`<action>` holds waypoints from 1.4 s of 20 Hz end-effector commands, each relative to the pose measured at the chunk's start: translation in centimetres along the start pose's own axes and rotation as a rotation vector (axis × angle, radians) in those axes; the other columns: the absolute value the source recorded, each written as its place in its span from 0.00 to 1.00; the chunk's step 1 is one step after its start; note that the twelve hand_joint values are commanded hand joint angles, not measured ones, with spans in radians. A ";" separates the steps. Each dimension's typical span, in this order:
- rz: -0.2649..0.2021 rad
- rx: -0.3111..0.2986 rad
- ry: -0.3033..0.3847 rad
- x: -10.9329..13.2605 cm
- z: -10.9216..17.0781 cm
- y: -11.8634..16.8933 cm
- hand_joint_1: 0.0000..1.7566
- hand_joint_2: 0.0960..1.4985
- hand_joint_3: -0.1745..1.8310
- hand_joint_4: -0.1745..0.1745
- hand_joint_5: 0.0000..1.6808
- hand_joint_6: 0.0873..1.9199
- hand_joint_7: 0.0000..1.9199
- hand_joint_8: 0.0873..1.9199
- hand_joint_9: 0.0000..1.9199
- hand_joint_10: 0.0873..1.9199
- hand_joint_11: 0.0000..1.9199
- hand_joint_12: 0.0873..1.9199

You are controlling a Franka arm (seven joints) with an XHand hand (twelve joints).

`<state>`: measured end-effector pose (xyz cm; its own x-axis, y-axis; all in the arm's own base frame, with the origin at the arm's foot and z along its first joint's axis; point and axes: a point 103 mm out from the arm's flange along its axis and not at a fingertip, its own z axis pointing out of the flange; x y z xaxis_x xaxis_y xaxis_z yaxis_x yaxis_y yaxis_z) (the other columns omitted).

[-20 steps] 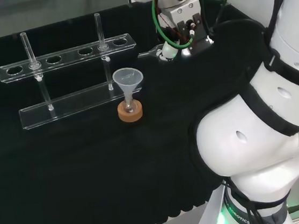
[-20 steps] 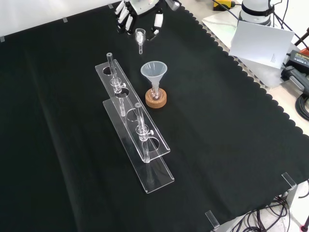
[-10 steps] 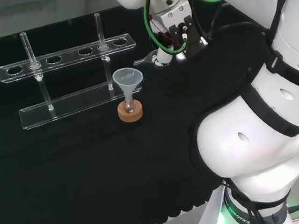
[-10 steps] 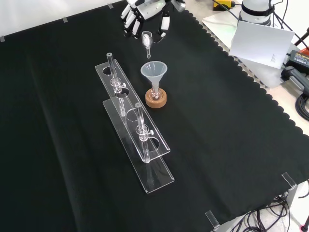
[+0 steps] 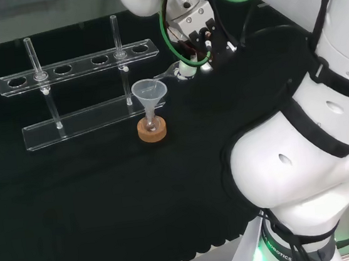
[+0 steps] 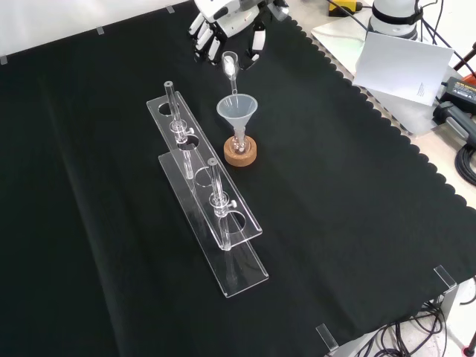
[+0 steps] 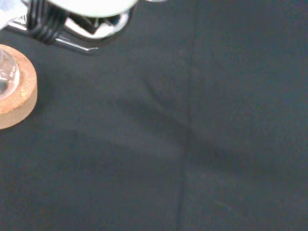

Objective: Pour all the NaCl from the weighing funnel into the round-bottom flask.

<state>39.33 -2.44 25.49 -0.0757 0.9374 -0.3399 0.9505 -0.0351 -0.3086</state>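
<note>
1. Front view, left: a clear rack (image 6: 212, 223) holding two tubes.
2. Middle — a funnel (image 6: 237, 111) in the flask (image 6: 239, 146) on a cork ring (image 6: 242, 154).
3. Just above it, the hand (image 6: 227, 18), fingers curled round the weighing funnel (image 6: 230, 67) — its spout tilts down toward the funnel's mouth.

In the front view the hand (image 6: 227, 18) comes in from the top edge, its black-and-white fingers (image 6: 255, 39) curled downward and pinching the weighing funnel (image 6: 230, 65), which hangs tilted with its narrow end just above the rim of the plastic funnel (image 6: 237, 109). In the head view the wrist, wrapped in green cables, sits up and to the right of that plastic funnel, with the arm's large white links (image 5: 302, 147) rising at the view's right.
</note>
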 end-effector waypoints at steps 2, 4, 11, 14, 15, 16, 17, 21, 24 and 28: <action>-0.027 0.016 -0.088 0.9 -0.7 0.5 0.63 0.43 0.39 1.00 0.73 0.35 0.27 0.33 0.40 0.23 0.26 0.65; -0.036 0.023 -0.130 1.2 -1.1 0.6 0.63 0.43 0.39 1.00 0.73 0.35 0.27 0.33 0.40 0.23 0.26 0.65; -0.046 0.035 -0.201 1.4 -1.4 0.7 0.63 0.43 0.39 1.00 0.73 0.35 0.27 0.33 0.40 0.24 0.26 0.65; -0.053 0.039 -0.232 1.5 -1.5 0.9 0.63 0.43 0.40 1.00 0.73 0.35 0.27 0.33 0.40 0.24 0.26 0.65; -0.055 0.039 -0.237 1.5 -1.5 0.9 0.63 0.43 0.40 1.00 0.73 0.35 0.27 0.33 0.40 0.24 0.26 0.65; -0.059 0.040 -0.250 1.7 -1.5 1.0 0.63 0.43 0.40 1.00 0.73 0.35 0.27 0.33 0.40 0.24 0.26 0.65; -0.060 0.042 -0.258 1.8 -1.5 1.1 0.63 0.43 0.40 1.00 0.73 0.35 0.27 0.33 0.40 0.24 0.26 0.65; -0.058 0.047 -0.273 1.6 -1.6 1.1 0.63 0.43 0.40 1.00 0.73 0.35 0.27 0.33 0.40 0.24 0.26 0.65; -0.056 0.042 -0.295 1.6 -1.8 1.1 0.63 0.43 0.40 1.00 0.73 0.35 0.27 0.33 0.40 0.24 0.26 0.65; -0.057 0.041 -0.330 1.8 -2.3 1.2 0.63 0.42 0.40 1.00 0.73 0.35 0.27 0.33 0.40 0.24 0.26 0.65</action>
<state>40.89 -0.32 26.28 -0.2211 0.7912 -0.5702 0.9298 -0.0054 -0.3681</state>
